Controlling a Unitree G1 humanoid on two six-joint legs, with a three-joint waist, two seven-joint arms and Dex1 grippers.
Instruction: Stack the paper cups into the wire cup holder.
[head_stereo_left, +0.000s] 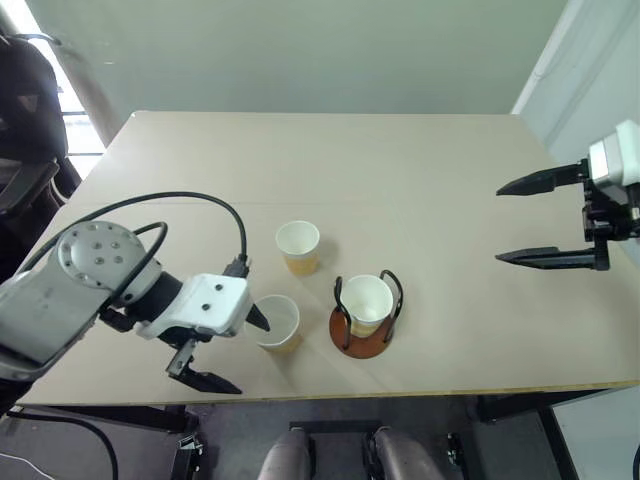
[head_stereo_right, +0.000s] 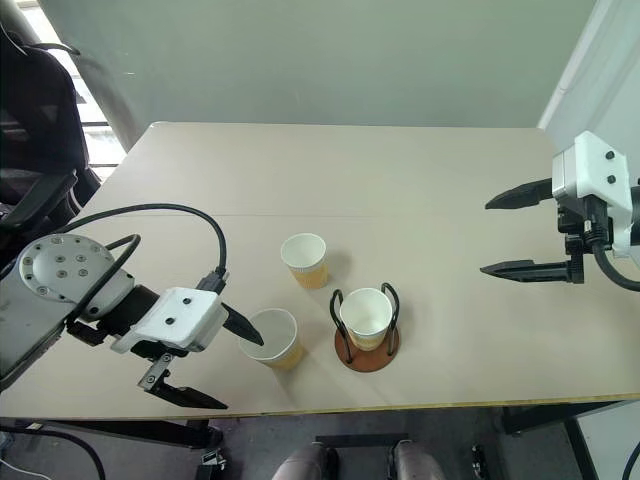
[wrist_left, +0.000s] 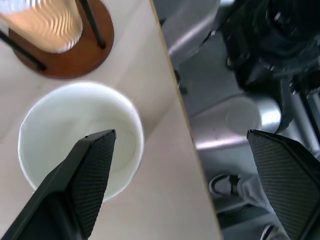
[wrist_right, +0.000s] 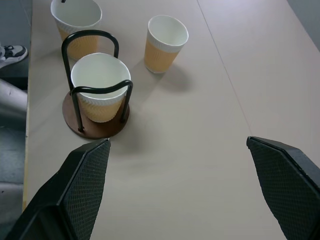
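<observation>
Three paper cups stand on the table. One paper cup (head_stereo_left: 367, 303) sits upright inside the wire cup holder (head_stereo_left: 360, 342), near the front edge. A second cup (head_stereo_left: 298, 247) stands free just behind and left of the holder. The third cup (head_stereo_left: 280, 322) is left of the holder. My left gripper (head_stereo_left: 250, 355) is open, one finger (wrist_left: 95, 165) over this cup's mouth (wrist_left: 75, 130), the other out past the table's front edge. My right gripper (head_stereo_left: 499, 224) hangs open and empty above the table's right side, well clear of the holder (wrist_right: 97, 125) and cups (wrist_right: 166, 42).
The beige table (head_stereo_left: 400, 170) stretches back bare behind the cups. Its front edge (head_stereo_left: 450, 388) runs close to the holder and the near cup. A dark chair (head_stereo_left: 25, 110) stands off the far left corner.
</observation>
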